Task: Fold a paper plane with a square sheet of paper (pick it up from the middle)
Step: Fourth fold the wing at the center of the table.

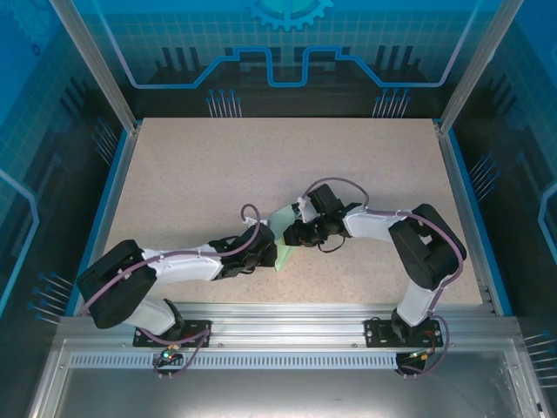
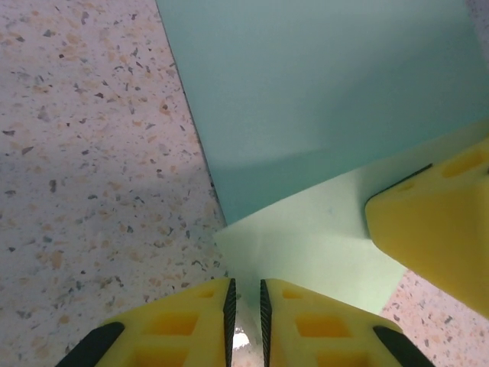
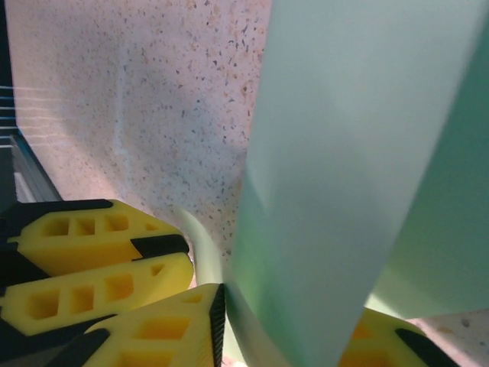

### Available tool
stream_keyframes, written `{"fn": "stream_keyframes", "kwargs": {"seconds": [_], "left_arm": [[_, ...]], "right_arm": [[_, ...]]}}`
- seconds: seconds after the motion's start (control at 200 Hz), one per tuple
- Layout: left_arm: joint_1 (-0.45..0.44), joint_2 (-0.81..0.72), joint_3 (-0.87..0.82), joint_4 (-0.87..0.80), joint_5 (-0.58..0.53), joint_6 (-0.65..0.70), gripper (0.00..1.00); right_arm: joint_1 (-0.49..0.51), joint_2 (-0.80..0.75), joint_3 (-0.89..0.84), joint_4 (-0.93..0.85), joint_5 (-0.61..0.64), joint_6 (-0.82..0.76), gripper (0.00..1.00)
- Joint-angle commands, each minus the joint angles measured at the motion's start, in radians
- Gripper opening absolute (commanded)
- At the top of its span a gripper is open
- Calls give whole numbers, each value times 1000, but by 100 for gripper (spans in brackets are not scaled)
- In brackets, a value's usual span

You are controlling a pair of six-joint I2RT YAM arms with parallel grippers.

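Close to the near edge of the table (image 1: 218,165), about in the middle of it, the left arm (image 1: 157,270) and the right arm (image 1: 409,244) are reaching in toward each other.

The left pincer (image 2: 246,297) is standing almost shut. An edge of the square sheet of paper (image 2: 321,99) is sitting just under the thin gap between its tips. I think it is not pinning the sheet yet, only moving close by it.

Just beside it, the right pincer (image 3: 294,317) is coming in from the other side. The paper is running up between its two tips, and they are standing narrow around it. I cannot tell if they are really pinching it or only hugging it. One of its yellow fingers (image 2: 435,229) is lying on the pale low part of the sheet.

Part of the sheet is lying flat on the table. The other part is lifting up and bending over, like a page being turned. I think this is an early fold, because the paper is not looking like a plane.

The sheet's left edge is lying straight on the speckled top. Past the paper, the table is stretching open to the far edge and out to both side edges, so there is lots of room that way. The tight spot is between the two pincers, which are nearly bumping. The near edge is close behind them.
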Motion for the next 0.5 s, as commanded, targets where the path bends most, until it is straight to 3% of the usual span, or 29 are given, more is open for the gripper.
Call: {"fn": "stream_keyframes", "kwargs": {"seconds": [0.0, 0.205, 0.355, 0.495], "left_arm": [[13, 30, 35, 1, 3, -4, 19], [7, -6, 27, 1, -1, -18, 27], [-70, -64, 13, 9, -5, 11, 36], [-138, -6, 55, -33, -36, 16, 37]], "right_arm": [[16, 12, 37, -64, 40, -15, 20], [32, 21, 79, -143, 129, 18, 9], [34, 20, 96, -179, 153, 43, 8], [37, 22, 110, -207, 158, 38, 8]]}}
